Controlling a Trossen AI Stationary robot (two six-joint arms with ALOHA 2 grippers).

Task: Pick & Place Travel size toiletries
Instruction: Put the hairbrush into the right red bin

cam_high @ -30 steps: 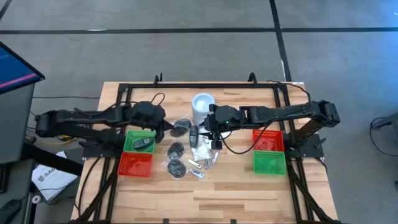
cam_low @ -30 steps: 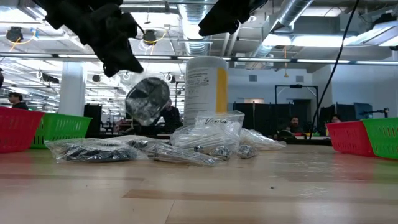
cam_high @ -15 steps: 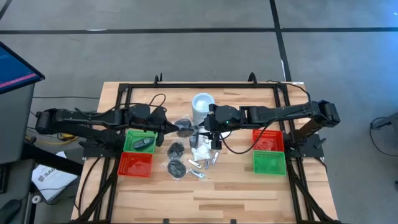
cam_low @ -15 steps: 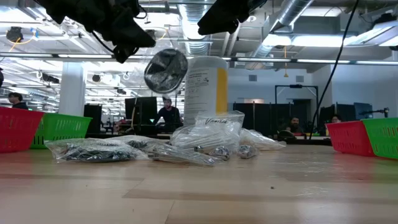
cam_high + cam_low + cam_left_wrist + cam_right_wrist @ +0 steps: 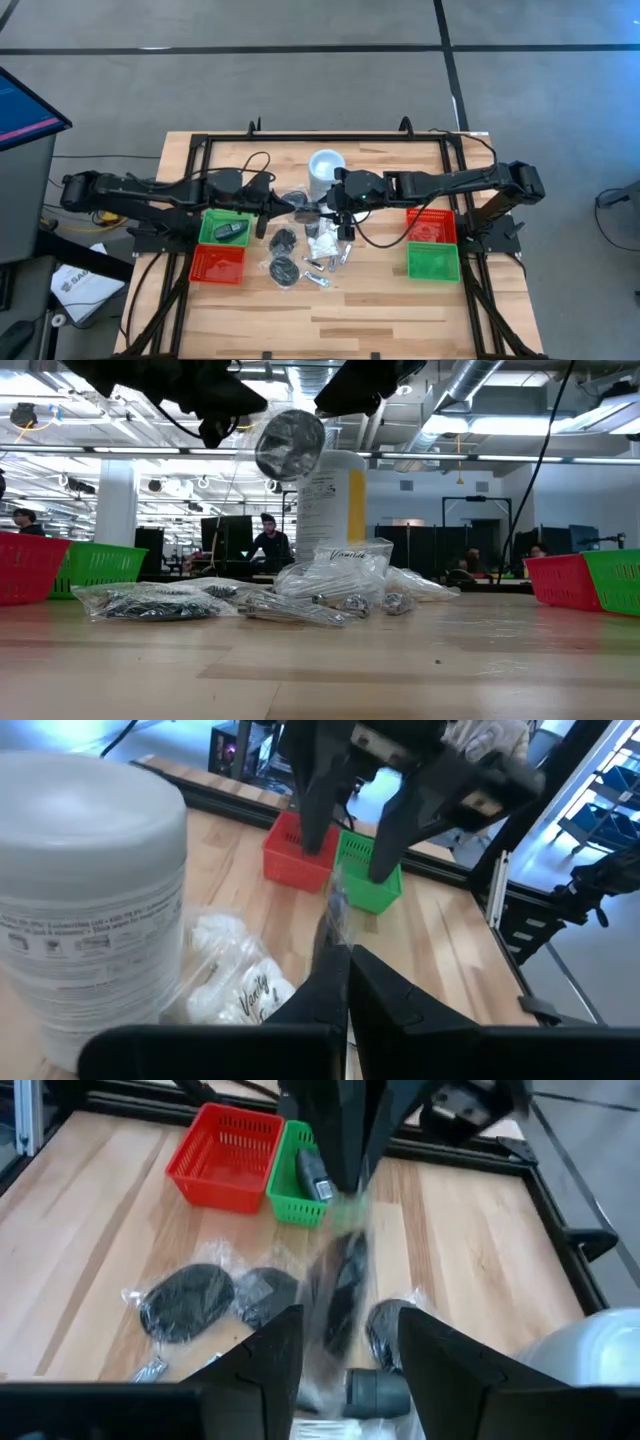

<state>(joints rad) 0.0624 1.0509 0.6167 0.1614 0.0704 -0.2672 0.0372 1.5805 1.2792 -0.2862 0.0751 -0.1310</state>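
On my far left, one dark oblong piece (image 5: 230, 232) already lies in the left green tray (image 5: 206, 226), while the left red tray (image 5: 217, 265) beside it looks bare. That is all I would count as done.

My left gripper (image 5: 283, 205) has its jaws pinched together on a clear bagged pot (image 5: 290, 444), lifted off the bench (image 5: 400, 310) in front of the white canister (image 5: 326, 170).

Most of the travel size toiletries (image 5: 300, 248) are unsorted in the middle of the bench: bagged black pots (image 5: 283, 268), white packets (image 5: 322, 245) and thin silvery tubes (image 5: 318, 279).

My right gripper (image 5: 336, 208) hangs just beside the lifted bag, jaws apart and, as far as the blur allows, not holding anything. Farther right, the right red tray (image 5: 432, 225) and right green tray (image 5: 433, 262) appear empty, so the bulk of the job remains.
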